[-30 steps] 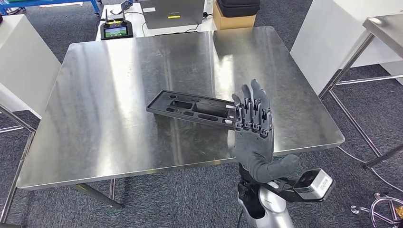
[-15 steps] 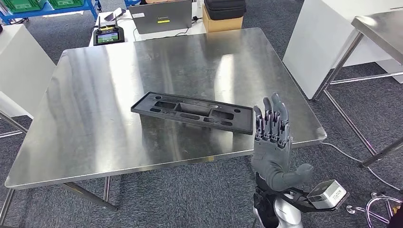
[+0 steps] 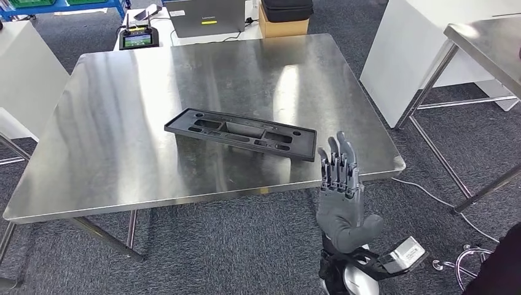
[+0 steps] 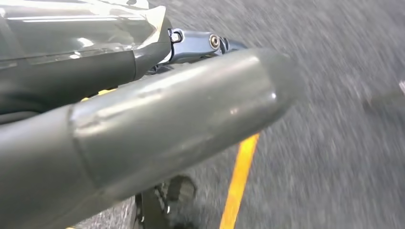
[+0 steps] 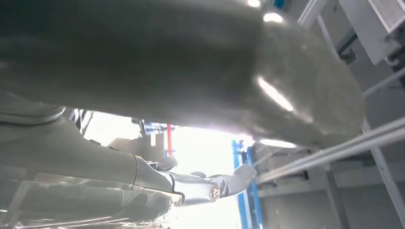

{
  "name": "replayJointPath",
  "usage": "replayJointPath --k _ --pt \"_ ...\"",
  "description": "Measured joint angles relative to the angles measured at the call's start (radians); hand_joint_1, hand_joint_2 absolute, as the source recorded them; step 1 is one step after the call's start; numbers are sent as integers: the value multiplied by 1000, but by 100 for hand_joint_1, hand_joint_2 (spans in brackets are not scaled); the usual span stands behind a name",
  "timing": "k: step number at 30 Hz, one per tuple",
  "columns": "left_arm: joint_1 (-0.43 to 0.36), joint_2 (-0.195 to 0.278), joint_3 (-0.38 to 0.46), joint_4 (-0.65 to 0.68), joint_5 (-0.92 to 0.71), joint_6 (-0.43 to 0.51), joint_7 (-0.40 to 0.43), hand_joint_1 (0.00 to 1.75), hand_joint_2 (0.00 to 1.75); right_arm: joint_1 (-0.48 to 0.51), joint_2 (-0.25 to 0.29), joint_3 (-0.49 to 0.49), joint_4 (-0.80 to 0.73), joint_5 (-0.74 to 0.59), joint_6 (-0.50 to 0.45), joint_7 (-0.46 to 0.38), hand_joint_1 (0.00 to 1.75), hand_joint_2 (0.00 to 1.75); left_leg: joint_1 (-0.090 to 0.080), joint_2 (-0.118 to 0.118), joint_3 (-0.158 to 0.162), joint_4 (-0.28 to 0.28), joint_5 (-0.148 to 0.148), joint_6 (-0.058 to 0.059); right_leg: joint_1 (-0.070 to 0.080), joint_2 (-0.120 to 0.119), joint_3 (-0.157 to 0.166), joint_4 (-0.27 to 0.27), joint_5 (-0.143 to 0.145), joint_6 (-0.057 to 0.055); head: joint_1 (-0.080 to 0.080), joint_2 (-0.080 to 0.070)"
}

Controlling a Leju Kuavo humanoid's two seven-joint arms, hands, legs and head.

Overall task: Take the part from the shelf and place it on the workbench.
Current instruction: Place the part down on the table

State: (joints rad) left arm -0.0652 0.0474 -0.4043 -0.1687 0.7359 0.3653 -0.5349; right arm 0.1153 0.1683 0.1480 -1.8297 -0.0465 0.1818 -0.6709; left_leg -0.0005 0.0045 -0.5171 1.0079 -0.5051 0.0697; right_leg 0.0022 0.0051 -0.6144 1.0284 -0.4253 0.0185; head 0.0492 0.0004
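Observation:
The part (image 3: 239, 133), a long flat black plastic panel with several cut-outs, lies flat on the steel workbench (image 3: 123, 123), right of its middle and slightly slanted. My right hand (image 3: 341, 196) stands at the bench's front edge near the right corner, fingers straight and pointing up, thumb out to the side, holding nothing and clear of the part. Its wrist view shows the thick thumb (image 5: 167, 62) close up. My left hand (image 4: 143, 119) hangs over grey carpet with nothing in it, thumb and a finger stretched out.
Behind the workbench are a laptop (image 3: 206, 15), a handheld controller with a lit screen (image 3: 136, 38) and a cardboard box (image 3: 282, 24). A white cabinet (image 3: 424, 49) and a second steel table (image 3: 491, 37) stand at the right. A yellow floor line (image 4: 239, 181) runs below my left hand.
My right hand has sunk a little at the bench's front edge. The part stays lying on the bench. The whole view has shifted slightly.

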Motion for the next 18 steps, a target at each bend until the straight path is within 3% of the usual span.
replayJointPath --k 2,4,5,6,7,9,10,11,13,15,16,18 --pt "-2 -12 23 0 30 54 0 0 0 -28 -2 31 23 -20 11 26 0 0 7 6 -13 -25 33 1 2 0 -25 48 -48 -2 2 0" --pt "-2 -26 47 0 52 105 -6 0 0 -70 -6 61 63 -50 30 48 0 0 9 10 -38 -30 57 -2 -6 -1 -60 157 -130 -6 4 0" --pt "-1 -33 58 0 61 130 -9 0 0 -94 -8 77 89 -68 42 57 0 0 10 12 -53 -29 68 -6 -12 -1 -70 212 -155 -1 4 0" --pt "-1 -41 67 0 67 150 -12 0 0 -119 -11 92 116 -83 51 63 0 0 12 14 -67 -28 80 -10 -18 -1 -69 247 -161 10 3 0" --pt "0 -48 77 0 71 166 -14 0 0 -143 -13 107 143 -96 58 67 0 0 14 15 -82 -27 92 -15 -24 -2 -53 252 -149 26 3 0" --pt "0 -58 89 0 73 177 -16 0 0 -182 -16 130 186 -108 63 70 0 0 20 15 -109 -21 113 -29 -37 -3 29 161 -104 56 3 0" --pt "0 -60 95 0 74 182 -16 0 0 -198 -17 140 203 -112 67 71 0 0 22 14 -123 -14 122 -37 -40 -3 84 87 -97 64 5 0" --pt "1 -62 99 0 76 190 -16 0 0 -213 -18 149 217 -117 73 71 0 0 21 12 -133 -8 129 -45 -38 -3 123 26 -102 64 6 0" --pt "3 -65 108 0 81 219 -10 0 0 -243 -22 170 251 -130 91 72 0 0 19 10 -144 -2 146 -57 -29 -1 149 -30 -120 48 8 0" --pt "7 -70 116 2 86 252 2 0 0 -281 -25 194 297 -142 106 70 0 0 25 9 -149 0 154 -65 -31 -1 132 -28 -110 25 7 0" --pt "9 -72 118 3 87 269 11 0 0 -301 -26 206 321 -147 110 68 0 0 30 8 -157 12 136 -68 -33 -2 124 -27 -102 11 6 0" --pt "12 -80 121 6 88 301 25 0 0 -340 -26 229 371 -158 119 63 0 0 35 4 -188 94 48 -73 -32 -5 106 -27 -81 -15 4 0"
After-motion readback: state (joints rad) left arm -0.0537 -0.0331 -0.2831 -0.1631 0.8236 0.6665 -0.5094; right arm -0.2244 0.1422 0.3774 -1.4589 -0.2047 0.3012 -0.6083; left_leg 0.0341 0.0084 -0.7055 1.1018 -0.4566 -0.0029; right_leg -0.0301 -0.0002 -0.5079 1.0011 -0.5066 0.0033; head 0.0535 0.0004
